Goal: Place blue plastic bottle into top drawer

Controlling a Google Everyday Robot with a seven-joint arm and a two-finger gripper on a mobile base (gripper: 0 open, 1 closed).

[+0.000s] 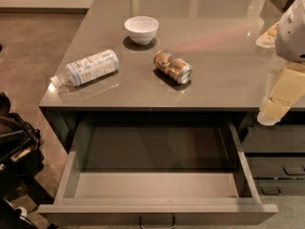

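The blue plastic bottle (88,68) lies on its side on the left part of the tabletop (224,75), near the front edge and the left corner. Its long axis runs roughly along the front edge, slightly skewed. The white cap points to the front left and the base to the rear right. The label is pale blue and white with printed blocks of text; none of it can be read.

A brown-gold can (172,67) lies on its side near the centre of the tabletop, well apart from the bottle. Its print is also illegible. A white bowl (141,29) stands upright behind both.

The top drawer (157,205) is pulled fully out below the front edge. Its flat bottom is bare, and its opening sits below and to the right of the bottle.

The gripper (272,109) hangs at the right edge of the view, over the front right of the tabletop. It is fully open; nothing is visibly held in it.

Key relation: the bottle lies far to the left of the gripper, with the can between them. The single arm must likely cross the whole tabletop and approach square to the bottle's long axis.
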